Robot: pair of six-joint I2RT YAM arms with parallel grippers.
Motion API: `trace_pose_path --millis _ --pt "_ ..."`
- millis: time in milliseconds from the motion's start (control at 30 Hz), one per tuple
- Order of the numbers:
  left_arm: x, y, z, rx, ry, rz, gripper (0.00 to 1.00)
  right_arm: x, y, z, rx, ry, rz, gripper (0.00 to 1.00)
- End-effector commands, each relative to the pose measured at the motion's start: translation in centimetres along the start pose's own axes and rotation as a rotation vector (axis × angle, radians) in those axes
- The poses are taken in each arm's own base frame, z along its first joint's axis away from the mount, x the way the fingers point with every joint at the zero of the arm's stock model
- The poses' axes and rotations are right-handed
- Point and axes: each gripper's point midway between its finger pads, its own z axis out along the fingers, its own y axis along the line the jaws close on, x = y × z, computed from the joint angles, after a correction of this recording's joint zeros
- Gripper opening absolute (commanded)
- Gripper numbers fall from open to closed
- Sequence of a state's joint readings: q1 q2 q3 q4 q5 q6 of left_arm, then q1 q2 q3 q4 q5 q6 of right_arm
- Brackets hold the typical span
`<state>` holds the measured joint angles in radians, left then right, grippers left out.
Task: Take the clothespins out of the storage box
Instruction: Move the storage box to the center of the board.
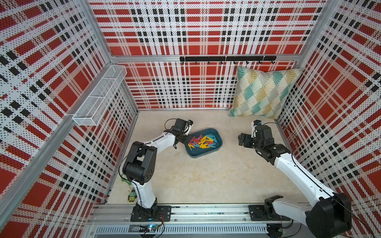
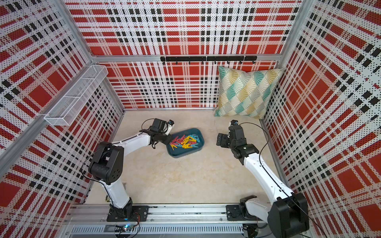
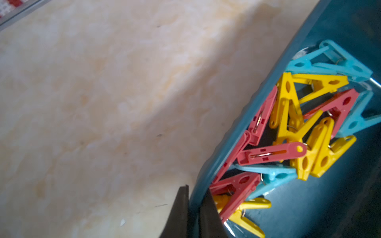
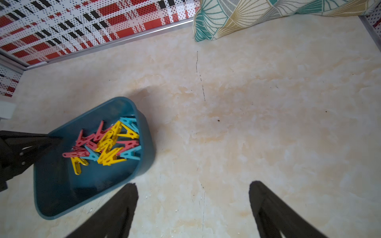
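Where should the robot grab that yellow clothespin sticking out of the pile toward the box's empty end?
Probably grip the yellow clothespin by its free end, pinched across its width, coming down from above the bare end of the storage box. It lies flat there, clear of the pile, while its other end touches neighbouring clothespins.

storage box point(image 3: 338, 22) cropped, clothespins point(image 3: 284, 151) (perhaps more) buried

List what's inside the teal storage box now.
A tangled pile of yellow, red and blue clothespins, bunched at one end of the storage box. The left pincer grips the wall, one finger inside. Floor and any pins under the pile are hidden.
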<state>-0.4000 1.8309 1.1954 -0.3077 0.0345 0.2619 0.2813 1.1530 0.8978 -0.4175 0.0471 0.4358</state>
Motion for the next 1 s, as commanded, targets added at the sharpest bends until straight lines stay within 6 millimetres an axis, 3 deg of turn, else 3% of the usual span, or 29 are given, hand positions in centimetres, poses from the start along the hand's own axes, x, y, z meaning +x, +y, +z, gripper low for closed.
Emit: trace_pose_path --millis 0,300,567,700,833,933,967 --pt "4.8 -4.0 1.0 0.064 0.151 0.246 0.00 1.0 1.1 -0.7 -0.070 0.032 -0.014 0.91" --pt "7.2 -7.7 0.0 0.193 0.190 0.404 0.00 3.1 3.0 -1.6 -0.162 0.106 -0.037 0.88" --pt "9.4 -8.9 -1.7 0.247 0.228 0.496 0.00 5.2 5.1 -0.6 -0.168 0.178 -0.095 0.87" --pt "9.2 -8.7 -2.0 0.232 0.212 0.473 0.00 5.8 6.4 0.0 -0.168 0.199 -0.129 0.87" --pt "6.8 -7.4 -3.1 0.201 0.136 0.406 0.33 6.7 7.9 0.5 -0.169 0.227 -0.163 0.85" --pt "3.9 -5.4 -5.0 0.180 0.054 0.324 0.48 7.3 9.2 0.5 -0.179 0.237 -0.189 0.84" --pt "2.9 -4.5 -5.9 0.176 0.023 0.294 0.60 7.5 9.7 0.4 -0.183 0.242 -0.198 0.84"
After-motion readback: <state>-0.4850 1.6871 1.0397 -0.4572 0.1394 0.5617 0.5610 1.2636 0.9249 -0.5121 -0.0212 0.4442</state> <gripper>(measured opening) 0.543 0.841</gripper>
